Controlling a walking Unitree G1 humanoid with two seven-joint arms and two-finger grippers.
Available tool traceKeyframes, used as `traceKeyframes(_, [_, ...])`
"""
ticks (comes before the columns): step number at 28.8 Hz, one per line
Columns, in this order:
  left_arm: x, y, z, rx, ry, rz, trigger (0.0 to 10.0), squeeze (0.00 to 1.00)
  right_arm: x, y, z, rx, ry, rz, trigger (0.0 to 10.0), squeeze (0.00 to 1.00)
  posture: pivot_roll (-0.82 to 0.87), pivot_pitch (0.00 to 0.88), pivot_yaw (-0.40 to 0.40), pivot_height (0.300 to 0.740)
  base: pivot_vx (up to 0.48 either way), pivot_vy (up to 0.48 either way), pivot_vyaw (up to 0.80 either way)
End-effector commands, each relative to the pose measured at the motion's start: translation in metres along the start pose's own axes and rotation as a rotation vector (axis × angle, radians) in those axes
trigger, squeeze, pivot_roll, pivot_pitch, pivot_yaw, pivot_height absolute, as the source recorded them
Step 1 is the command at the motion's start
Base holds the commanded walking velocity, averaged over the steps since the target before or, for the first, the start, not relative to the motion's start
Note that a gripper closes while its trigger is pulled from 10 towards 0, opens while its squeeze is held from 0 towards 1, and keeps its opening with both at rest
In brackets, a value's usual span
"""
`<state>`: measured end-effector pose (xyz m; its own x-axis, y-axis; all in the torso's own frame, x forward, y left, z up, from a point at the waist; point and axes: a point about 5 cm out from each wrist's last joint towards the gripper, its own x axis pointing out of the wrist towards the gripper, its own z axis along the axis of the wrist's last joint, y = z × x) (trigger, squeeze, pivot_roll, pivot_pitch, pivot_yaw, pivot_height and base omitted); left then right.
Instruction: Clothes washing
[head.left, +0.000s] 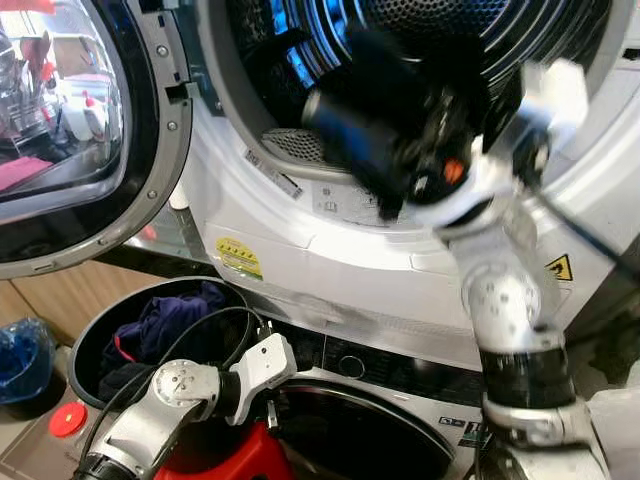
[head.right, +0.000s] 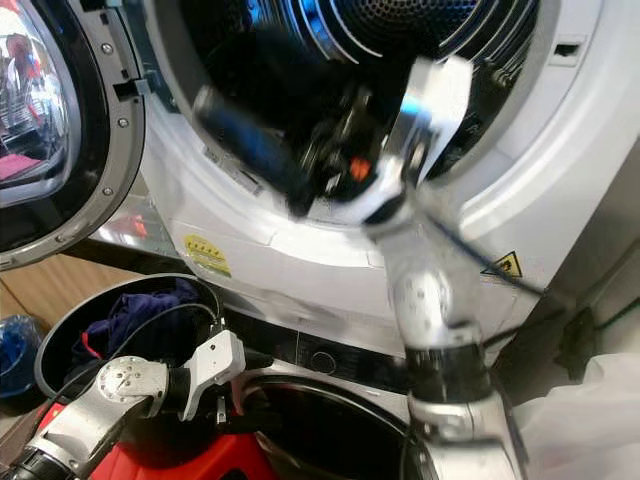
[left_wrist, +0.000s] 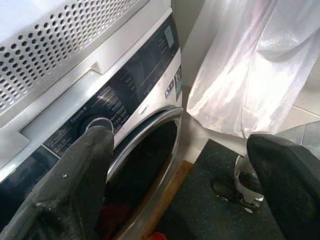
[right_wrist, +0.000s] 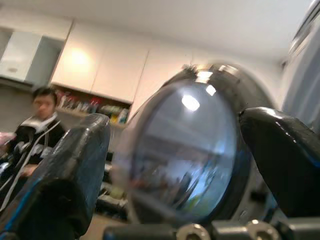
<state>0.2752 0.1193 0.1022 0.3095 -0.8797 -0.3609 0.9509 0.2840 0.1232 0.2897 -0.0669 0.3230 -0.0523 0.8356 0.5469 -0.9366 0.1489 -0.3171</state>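
The clothes (head.left: 165, 325), a dark blue and purple heap with a streak of red, lie in a round dark laundry basket (head.left: 92, 345) on the floor, low at the robot's left, just beside the stacked machines. Above the basket, the upper machine's drum (head.left: 300, 60) stands open, its perforated metal wall lit blue inside. Its round glass door (head.left: 60, 110) is swung out to the left.

The right hand (head.left: 375, 150) is raised in front of the drum's mouth, blurred in both eye views; its black fingers point left toward the door. The right wrist view makes plain what the eye views cannot: the two black fingers (right_wrist: 65, 175) are spread wide with nothing between them, framing the door's glass, and far off a person (right_wrist: 30, 130) stands in a room with pale cupboards.

The left hand (left_wrist: 185, 185) is low, near the lower machine (head.left: 370, 420), and the eye views show only its silver wrist and white casing. The left wrist view shows its fingers (left_wrist: 75, 185) set wide apart, empty, aimed at the lower machine's dark control panel (left_wrist: 125, 95) and round door rim, with a white curtain (left_wrist: 250, 65) hanging beyond.

A yellow sticker (head.left: 238, 257) sits on the upper machine's white front below the drum. A red stool (head.left: 240, 458) stands beneath the left arm.
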Motion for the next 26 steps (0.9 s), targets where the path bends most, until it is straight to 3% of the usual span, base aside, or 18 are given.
traceKeyframes(1, [-0.005, 0.006, 0.001, 0.015, 0.002, 0.018, 10.0, 0.0, -0.002, 0.011, -0.001, -0.01, 0.057, 0.032, 10.0, 0.0, -0.04, 0.0, 0.088, 0.74, 0.0, 0.0, 0.0])
traceKeyframes(4, [-0.005, 0.006, 0.0, 0.016, 0.004, 0.02, 10.0, 0.0, -0.017, 0.011, -0.011, -0.087, 0.199, -0.035, 10.0, 0.0, -0.05, 0.0, 0.089, 0.74, 0.0, 0.0, 0.0])
traceKeyframes(5, [-0.005, 0.006, 0.0, 0.016, 0.004, 0.02, 10.0, 0.0, -0.017, 0.011, -0.011, -0.087, 0.199, -0.035, 10.0, 0.0, -0.05, 0.0, 0.089, 0.74, 0.0, 0.0, 0.0])
traceKeyframes(7, [-0.005, 0.007, 0.0, 0.013, -0.001, 0.023, 10.0, 0.0, -0.029, -0.001, -0.017, -0.135, 0.313, -0.19, 10.0, 0.0, -0.05, 0.0, 0.092, 0.74, 0.0, 0.0, 0.0])
traceKeyframes(12, [-0.005, 0.007, 0.0, 0.014, -0.004, 0.022, 10.0, 0.0, -0.046, -0.009, -0.016, -0.207, 0.415, -0.306, 10.0, 0.0, -0.05, 0.0, 0.095, 0.74, 0.0, 0.0, 0.0])
traceKeyframes(15, [-0.005, 0.007, 0.0, 0.015, -0.002, 0.021, 10.0, 0.0, -0.054, -0.006, -0.016, -0.206, 0.434, -0.292, 10.0, 0.0, -0.05, 0.0, 0.093, 0.74, 0.0, 0.0, 0.0])
traceKeyframes(16, [-0.005, 0.007, 0.0, 0.015, -0.004, 0.022, 10.0, 0.0, -0.06, 0.003, -0.014, -0.176, 0.429, -0.232, 10.0, 0.0, -0.05, 0.0, 0.092, 0.74, 0.0, 0.0, 0.0])
traceKeyframes(22, [-0.006, 0.005, 0.0, 0.003, -0.013, 0.015, 10.0, 0.0, -0.075, 0.031, 0.001, -0.045, 0.295, -0.114, 10.0, 0.0, -0.05, 0.0, 0.095, 0.74, 0.0, 0.0, 0.0])
traceKeyframes(26, [-0.005, 0.004, 0.0, 0.0, -0.015, 0.006, 10.0, 0.0, -0.084, 0.042, -0.005, 0.011, 0.343, -0.066, 10.0, 0.0, -0.06, 0.0, 0.099, 0.74, 0.0, 0.0, 0.0])
